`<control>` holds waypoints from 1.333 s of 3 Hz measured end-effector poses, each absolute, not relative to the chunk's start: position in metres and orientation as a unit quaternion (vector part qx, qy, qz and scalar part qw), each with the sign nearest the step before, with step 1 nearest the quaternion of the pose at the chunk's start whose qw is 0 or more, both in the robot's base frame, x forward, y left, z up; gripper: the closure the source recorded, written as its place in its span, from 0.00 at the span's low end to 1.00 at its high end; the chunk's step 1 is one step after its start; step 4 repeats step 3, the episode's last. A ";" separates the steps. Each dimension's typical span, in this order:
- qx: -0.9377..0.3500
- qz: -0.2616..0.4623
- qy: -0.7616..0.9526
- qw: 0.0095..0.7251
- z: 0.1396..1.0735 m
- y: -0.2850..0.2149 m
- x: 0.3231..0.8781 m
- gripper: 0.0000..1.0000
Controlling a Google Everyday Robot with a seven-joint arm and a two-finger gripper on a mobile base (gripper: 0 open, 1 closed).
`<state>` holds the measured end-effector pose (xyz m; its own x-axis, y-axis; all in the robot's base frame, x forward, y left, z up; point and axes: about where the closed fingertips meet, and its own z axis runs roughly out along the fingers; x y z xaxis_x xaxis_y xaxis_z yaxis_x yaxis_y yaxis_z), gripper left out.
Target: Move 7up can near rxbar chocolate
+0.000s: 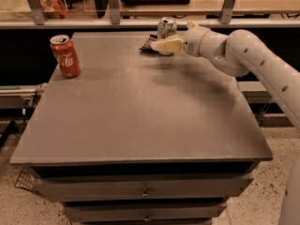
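Note:
The 7up can (167,27), white-silver with a silver top, stands upright at the far edge of the grey table (140,111). The rxbar chocolate (148,44), a flat dark wrapper, lies just left of the can and touches or nearly touches it. My gripper (164,44) reaches in from the right on the white arm (234,50). It sits at the can's lower half, partly in front of it and over the bar's right end. The can's lower part is hidden behind the gripper.
A red Coca-Cola can (65,56) stands upright near the table's far left corner. A rail with metal posts (112,13) and a shelf run behind the table's far edge. Drawers (145,191) sit below the front edge.

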<state>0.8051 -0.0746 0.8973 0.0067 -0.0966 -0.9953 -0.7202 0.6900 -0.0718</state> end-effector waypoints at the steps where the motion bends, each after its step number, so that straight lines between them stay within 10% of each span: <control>1: -0.330 0.234 0.639 0.654 0.928 -0.108 0.774 0.00; 4: -0.322 0.179 0.622 0.691 0.976 -0.207 0.700 0.00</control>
